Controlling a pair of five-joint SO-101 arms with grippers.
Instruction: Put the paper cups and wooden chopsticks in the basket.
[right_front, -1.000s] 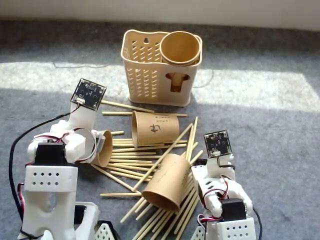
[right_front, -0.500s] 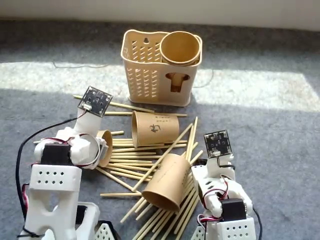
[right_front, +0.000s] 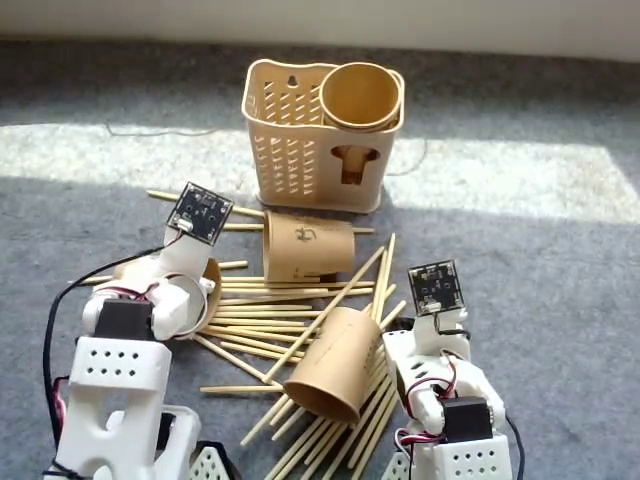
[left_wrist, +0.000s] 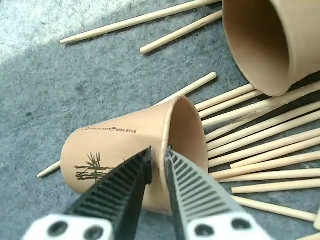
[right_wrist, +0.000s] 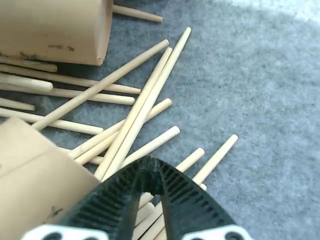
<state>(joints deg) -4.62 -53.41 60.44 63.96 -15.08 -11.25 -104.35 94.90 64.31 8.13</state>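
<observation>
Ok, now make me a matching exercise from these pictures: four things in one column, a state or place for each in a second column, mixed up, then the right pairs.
Column one:
1. left gripper
2. right gripper
3. basket
4. wooden chopsticks

Column two:
A. stands with an upright paper cup inside
B. shut, nothing between its fingers
C. scattered flat on the grey floor
D. clamped on the rim of a tipped paper cup

Pairs: 1-D, 2-B, 3-A, 4-C.
</observation>
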